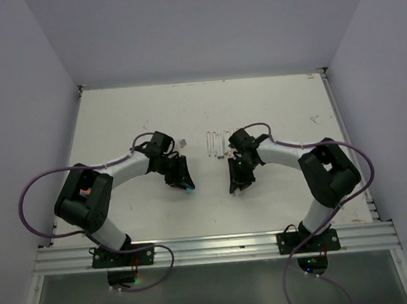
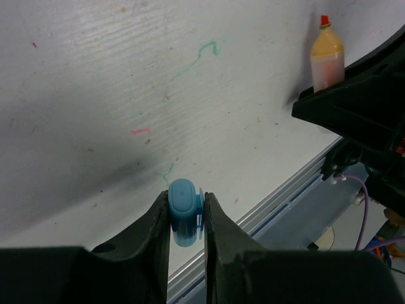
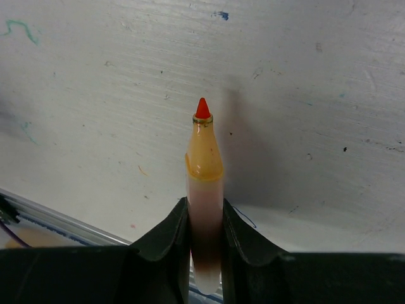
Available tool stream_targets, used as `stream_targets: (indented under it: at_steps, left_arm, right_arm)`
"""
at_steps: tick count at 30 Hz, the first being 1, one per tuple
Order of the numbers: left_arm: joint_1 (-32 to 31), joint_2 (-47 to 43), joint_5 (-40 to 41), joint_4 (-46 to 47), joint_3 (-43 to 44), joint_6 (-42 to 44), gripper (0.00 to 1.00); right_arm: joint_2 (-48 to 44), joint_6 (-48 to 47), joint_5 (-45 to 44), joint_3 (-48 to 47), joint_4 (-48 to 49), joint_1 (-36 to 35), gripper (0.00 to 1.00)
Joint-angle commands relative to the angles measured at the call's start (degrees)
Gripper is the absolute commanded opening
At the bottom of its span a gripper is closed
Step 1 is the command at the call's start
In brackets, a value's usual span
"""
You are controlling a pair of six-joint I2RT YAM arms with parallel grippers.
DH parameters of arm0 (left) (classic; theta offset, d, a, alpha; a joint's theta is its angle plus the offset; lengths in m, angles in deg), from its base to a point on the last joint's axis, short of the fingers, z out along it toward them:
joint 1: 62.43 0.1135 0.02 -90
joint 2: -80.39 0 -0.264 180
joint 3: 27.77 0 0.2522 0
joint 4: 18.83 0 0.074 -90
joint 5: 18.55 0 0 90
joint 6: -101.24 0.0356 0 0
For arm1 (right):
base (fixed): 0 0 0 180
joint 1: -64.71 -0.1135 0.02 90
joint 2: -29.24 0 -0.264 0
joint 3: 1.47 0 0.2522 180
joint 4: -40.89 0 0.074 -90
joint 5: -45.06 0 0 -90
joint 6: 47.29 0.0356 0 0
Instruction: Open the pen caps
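Left gripper (image 2: 186, 221): narrow, pinched on a stubby blue pen cap (image 2: 182, 201), gripped by its sides between both fingertips, rounded end outward, held above the table (image 2: 95, 95) and touching nothing else. No pen inside it, so judged already pulled free. From above, placed low toward the near edge, left of centre. Further right, past a bare gap, a row of pens (image 1: 217, 144) flat on the table mid-field, long axes running away from the arms; too small to tell capped from bare. Just right of that row, the right gripper (image 3: 204, 212), likewise narrow, closed on a pale pen body (image 3: 204, 171) held low on its barrel, long axis in line with the fingers, red tip (image 3: 202, 109) bare and pointing away from the wrist. Cap and pen well apart, cap to the left of pen, each in its own gripper. Judged next: set both down, then reach for another from the row. Row nearer the right arm, beside its wrist; likely best gripped across a pen's barrel, with the left coming in along the long axis for the cap end.
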Motion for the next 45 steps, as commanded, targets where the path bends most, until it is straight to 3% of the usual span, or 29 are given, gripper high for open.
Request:
stream_targets:
  at_steps: [1, 8, 14, 24, 29, 33, 37, 38, 41, 45]
  left_arm:
    - [-0.1, 1.5, -0.6, 3.0, -2.2, -0.8, 0.03]
    - [-0.2, 3.6, -0.7, 4.1, -3.2, 0.1, 0.14]
    - [-0.1, 3.1, -0.1, 4.0, -3.8, 1.0, 0.45]
    - [-0.2, -1.3, 5.2, -0.8, -3.1, 0.5, 0.62]
    - [0.1, -4.9, 14.7, -8.3, 2.0, -4.5, 0.67]
    - [1.0, -6.1, 26.8, -16.5, 8.5, -8.3, 0.73]
    - [10.0, -7.4, 36.3, -24.8, 11.1, -10.7, 0.79]
    - [15.8, -7.9, 37.5, -25.3, 10.9, -11.2, 0.81]
    - [26.2, -10.3, 39.3, -23.4, 9.8, -11.0, 0.88]
    - [34.1, -8.9, 41.2, -21.5, 10.9, -10.5, 0.88]
  right_arm:
    - [0.7, 0.5, -2.0, -0.1, 2.7, -0.9, 0.09]
    - [1.8, 0.9, -2.7, -1.1, 1.8, -1.5, 0.34]
    - [2.0, 0.8, -3.2, -1.9, 1.1, -1.6, 0.41]
    - [0.1, -2.3, -7.6, -11.0, -7.8, -1.9, 0.49]
    - [-1.7, -4.6, -13.7, -16.8, -18.2, -2.3, 0.60]
    - [-5.8, -4.3, -14.9, -16.9, -19.8, -2.3, 0.66]
    - [-7.8, -4.4, -12.6, -16.3, -20.4, -2.3, 0.68]
    - [-7.7, -4.6, -12.0, -16.4, -20.6, -2.4, 0.68]
    - [-7.3, -4.7, -9.3, -16.8, -21.7, -2.5, 0.68]
    - [-7.8, -5.7, -4.8, -17.0, -22.8, -2.9, 0.68]
